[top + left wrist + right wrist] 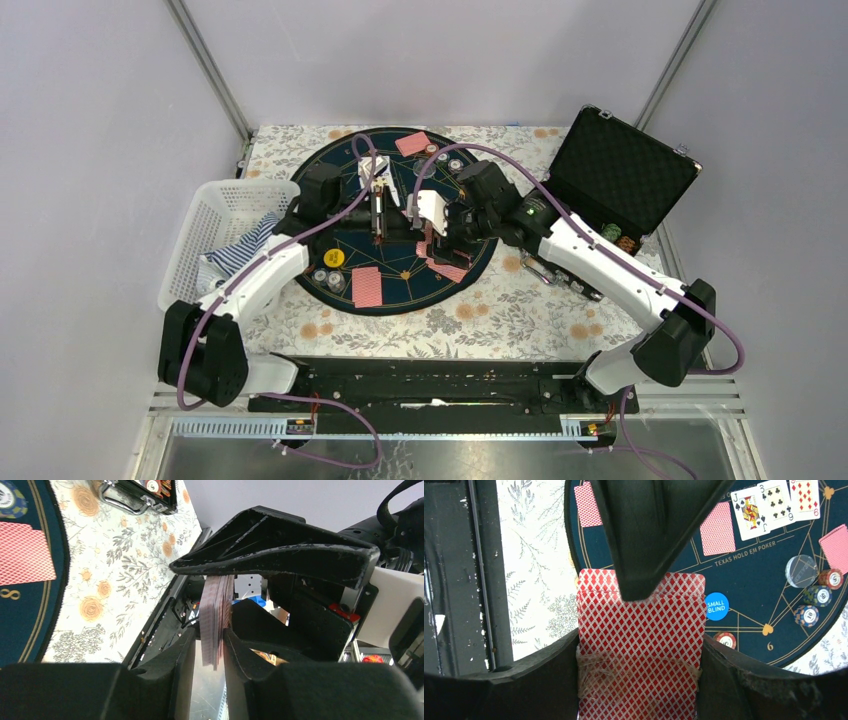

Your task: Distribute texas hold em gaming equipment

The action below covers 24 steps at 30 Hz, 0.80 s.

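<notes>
My left end effector is closed most of the way and pinches the deck of cards by its flat sides. My right end effector is about half open and holds the same deck by its two long edges, with the red backs facing its camera. The deck is held up over the round mat, which lies by the far edge of the desk. On the mat lie three face-up cards, some face-down cards, a blue button and a few chips. The black case stands open near the far right corner.
</notes>
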Tool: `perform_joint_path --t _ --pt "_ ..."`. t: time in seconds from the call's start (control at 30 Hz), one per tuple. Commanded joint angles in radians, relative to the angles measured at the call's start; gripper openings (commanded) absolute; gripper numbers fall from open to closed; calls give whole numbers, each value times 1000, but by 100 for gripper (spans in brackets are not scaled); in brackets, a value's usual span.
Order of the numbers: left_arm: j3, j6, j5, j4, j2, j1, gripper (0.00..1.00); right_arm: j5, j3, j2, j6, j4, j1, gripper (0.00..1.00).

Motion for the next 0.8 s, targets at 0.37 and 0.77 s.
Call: perform_joint_path --t 0.37,0.77 --pt "-19 50 -2 -16 -30 39 21 -25 5 -62 31 -6 -4 0" --pt "-45 6 33 102 -107 73 24 -23 -15 -69 31 -9 -5 0"
